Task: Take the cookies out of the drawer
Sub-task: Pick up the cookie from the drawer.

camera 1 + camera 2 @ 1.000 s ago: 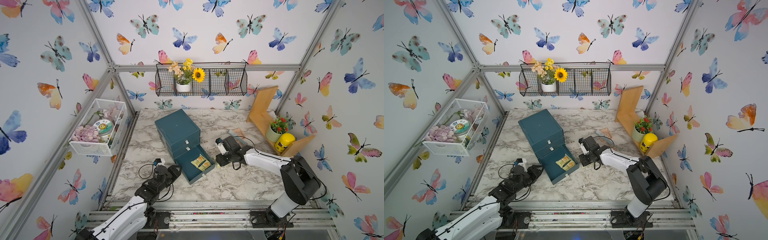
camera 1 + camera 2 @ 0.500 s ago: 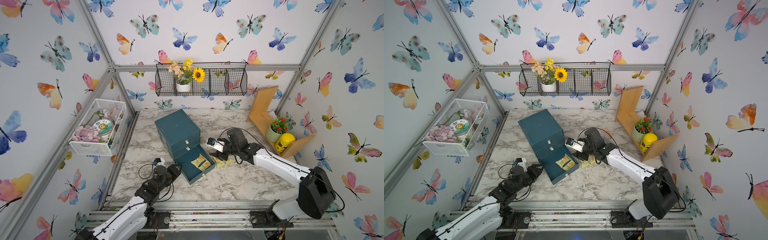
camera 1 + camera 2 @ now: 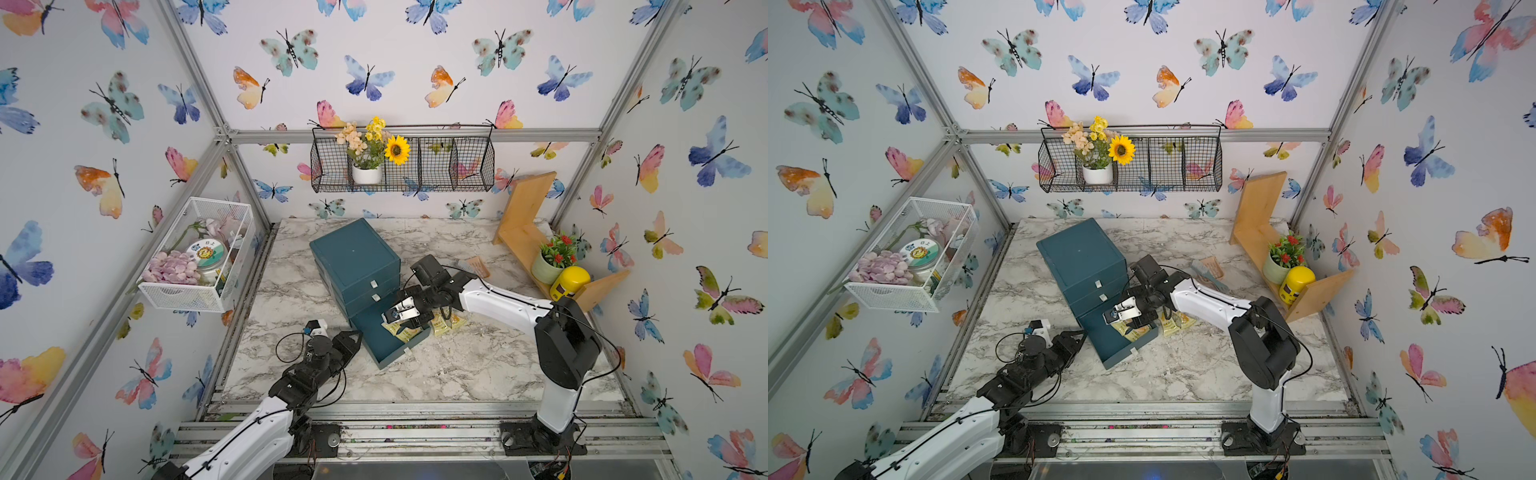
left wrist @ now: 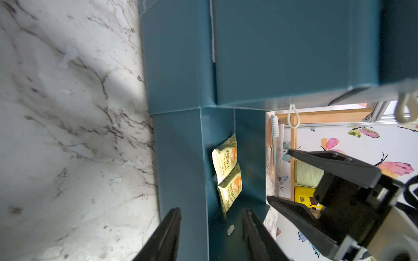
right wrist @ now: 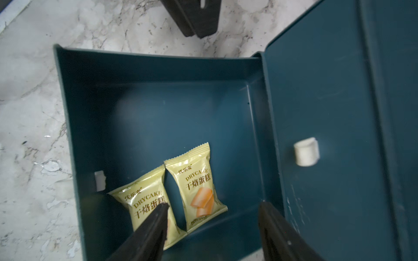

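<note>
Hovering over the open drawer (image 5: pixel 158 67) at centre frame in both top views, the right gripper (image 5: pixel 213 205) spreads empty jaws above two yellow cookies (image 5: pixel 196 187). They lie side by side just beneath it, long axes running along its fingers. The left gripper (image 4: pixel 212 209), farther off at lower left of centre, is slightly parted and empty. A second earlier the right gripper stood right of the drawer, over the marble (image 3: pixel 457 365) where other packets (image 3: pixel 446 324) now lie.

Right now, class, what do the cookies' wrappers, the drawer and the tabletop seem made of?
Cookies: glossy plastic film, crimped ends. Drawer: probably matte teal plastic, thin moulded walls. Tabletop: marble-look, perhaps laminate; grey veining.
</note>
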Controlling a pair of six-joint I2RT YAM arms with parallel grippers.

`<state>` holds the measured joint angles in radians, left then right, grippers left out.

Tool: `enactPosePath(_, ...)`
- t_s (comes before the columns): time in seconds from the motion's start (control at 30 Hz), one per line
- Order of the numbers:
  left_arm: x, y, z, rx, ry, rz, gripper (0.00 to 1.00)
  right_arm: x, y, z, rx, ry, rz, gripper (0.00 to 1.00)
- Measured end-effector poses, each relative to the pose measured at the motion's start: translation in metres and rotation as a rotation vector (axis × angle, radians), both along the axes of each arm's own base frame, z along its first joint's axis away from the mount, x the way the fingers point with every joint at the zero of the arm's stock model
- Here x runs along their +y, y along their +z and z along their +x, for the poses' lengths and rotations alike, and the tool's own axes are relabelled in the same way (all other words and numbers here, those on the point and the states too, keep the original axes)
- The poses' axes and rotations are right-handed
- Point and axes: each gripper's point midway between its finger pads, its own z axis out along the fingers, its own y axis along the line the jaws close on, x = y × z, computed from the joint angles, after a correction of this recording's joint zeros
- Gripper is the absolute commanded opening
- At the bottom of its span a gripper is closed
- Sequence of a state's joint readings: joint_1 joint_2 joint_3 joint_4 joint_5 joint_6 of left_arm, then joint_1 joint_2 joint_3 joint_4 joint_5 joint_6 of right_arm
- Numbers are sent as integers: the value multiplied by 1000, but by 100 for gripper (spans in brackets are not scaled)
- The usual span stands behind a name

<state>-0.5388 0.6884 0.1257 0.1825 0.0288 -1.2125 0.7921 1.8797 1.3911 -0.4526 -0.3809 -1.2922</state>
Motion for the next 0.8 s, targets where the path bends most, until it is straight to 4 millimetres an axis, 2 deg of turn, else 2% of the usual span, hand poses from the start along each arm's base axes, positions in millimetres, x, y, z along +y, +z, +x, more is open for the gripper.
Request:
enactPosePath(0.23,0,3,0,-7,4,-12,49,-3,-29,-1,8,37,-106,66)
enactPosePath(0.63,1,1,-1,-5,5,-11,49,-4,-55,11,6,18,-209,64)
enactPosePath(0.8,1,0,-1,-4,5,-10,49,-2,-57,15,0,14,-213,63)
